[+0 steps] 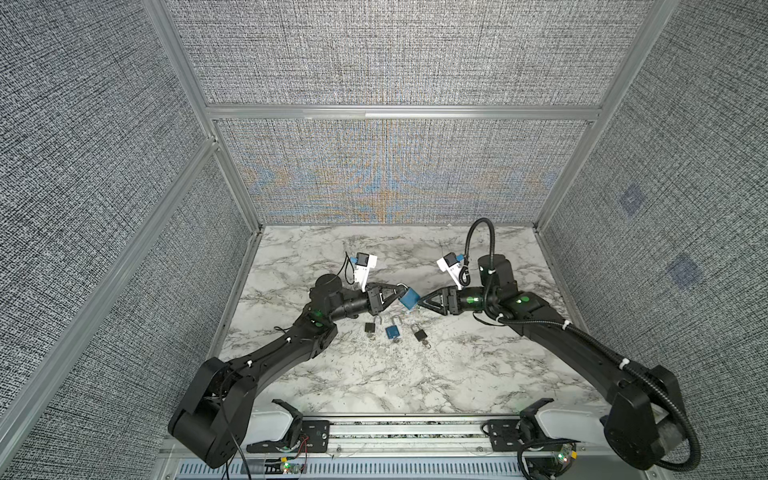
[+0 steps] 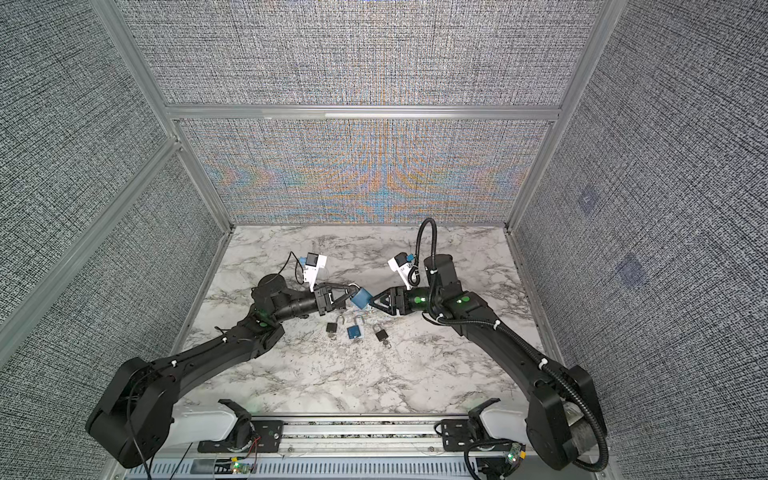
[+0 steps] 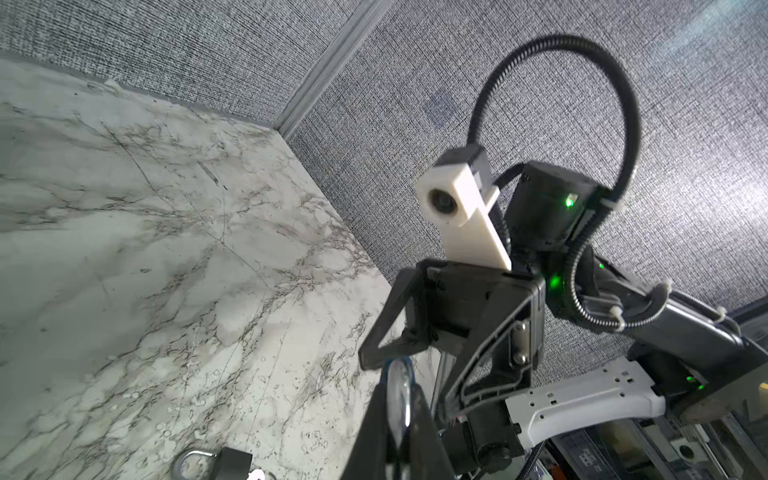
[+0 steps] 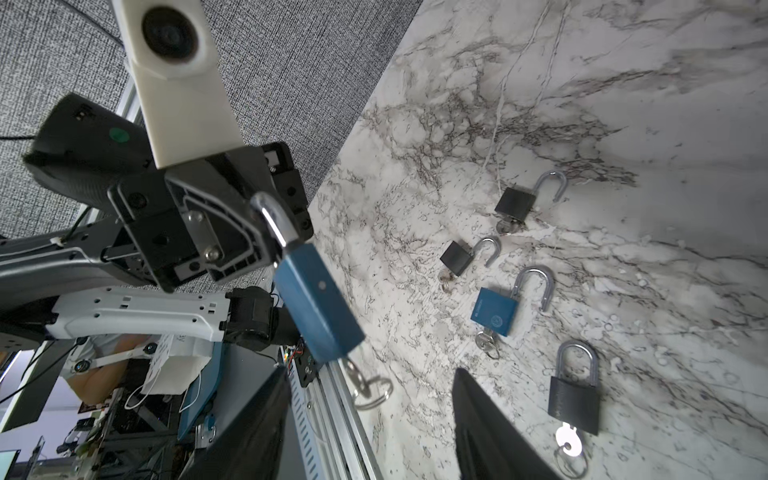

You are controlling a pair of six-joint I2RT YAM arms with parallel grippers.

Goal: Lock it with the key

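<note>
I'm holding the blue padlock (image 1: 410, 299) by its shackle (image 4: 272, 220) in my clamped left hand (image 1: 400, 291), clear of the table (image 1: 374, 374); my right hand (image 1: 420, 305) is gaping wide just beside the key (image 4: 353, 372) in the padlock's base.

Held padlock (image 1: 410, 300): off the table (image 1: 374, 374), between both end effectors, shackle in the left end effector (image 1: 401, 289).
Key (image 4: 352, 372): in the held padlock's far end, between the spread fingers of the right end effector (image 1: 419, 302).
Padlock row (image 1: 392, 331): three on the table, below the end effectors, toward the arm bases.
Fourth padlock (image 4: 514, 202): on the table, farthest from the right end effector.
</note>
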